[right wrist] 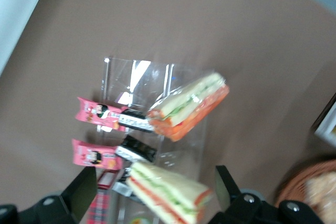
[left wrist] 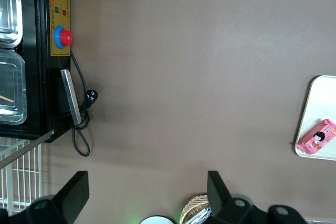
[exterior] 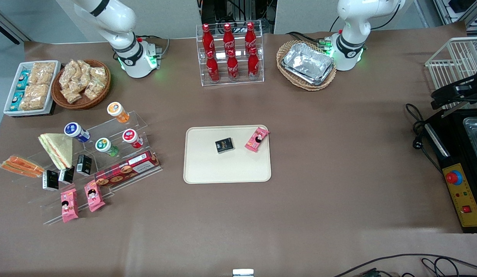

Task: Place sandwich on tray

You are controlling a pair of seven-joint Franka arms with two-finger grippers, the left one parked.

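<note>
Approach step: the right arm's gripper point(right wrist: 149, 192), jaws spread and holding nothing, is hovering above the small clear-wrapped orange-and-pale striped sandwich point(right wrist: 190, 106) on the clear acrylic stepped display stand point(exterior: 107, 161). The next move is calling for a descent and pinch across the sandwich, then carriage to the large flat cream-beige rectangular tray point(exterior: 226, 169), well apart from the stand.

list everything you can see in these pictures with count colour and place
sandwich: 1, orange and pale, on the clear display stand, working arm's end
triangular sandwich: 1, pale greenish, beside it
tray: 1, cream, table centre
black box: 1, on the tray
pink snack pack: 1, on the tray's edge
pink packs: 2, at the stand's near edge
cola bottles: 6, red, in a clear rack
foil trays: silver stack, in a wicker basket
gripper: 1, black, open, above the two sandwiches
</note>
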